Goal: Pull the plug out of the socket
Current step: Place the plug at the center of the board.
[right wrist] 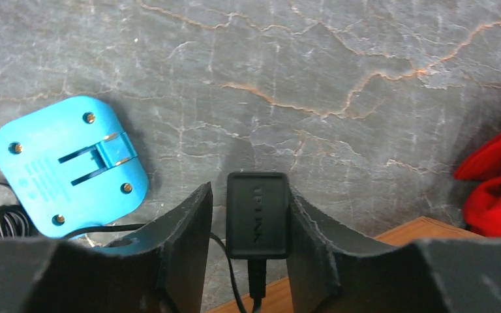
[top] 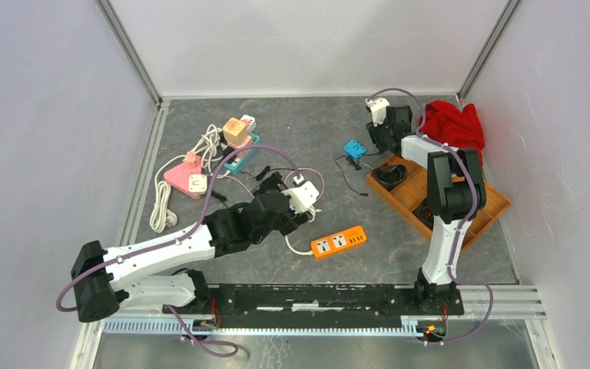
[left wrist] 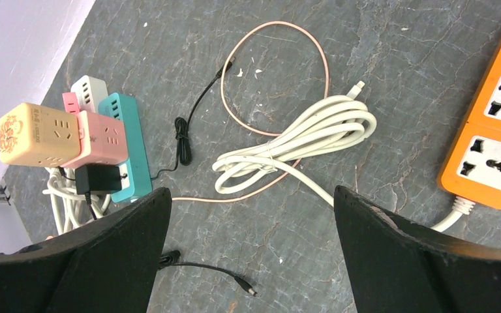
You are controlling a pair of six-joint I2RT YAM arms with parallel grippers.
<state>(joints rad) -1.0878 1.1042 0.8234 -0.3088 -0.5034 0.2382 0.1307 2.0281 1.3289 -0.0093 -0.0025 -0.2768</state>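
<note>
Left gripper point(left wrist: 251, 191) spread wide above the coiled white cable point(left wrist: 300, 140). Right gripper point(right wrist: 248, 190) narrowly brackets the black adapter point(right wrist: 258, 218), a gap at one finger; blue adapter point(right wrist: 72, 163) at its nine o'clock.

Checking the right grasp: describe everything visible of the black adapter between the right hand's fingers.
The black adapter is a small rounded-corner block, seemingly matte plastic, with faint lettering on its face and a thin black cable leaving its near end. It sits lengthwise between the fingers of the right hand, over the grey table. One finger seems to touch it; a narrow gap shows at the other, so a firm grip is unconfirmed.
</note>
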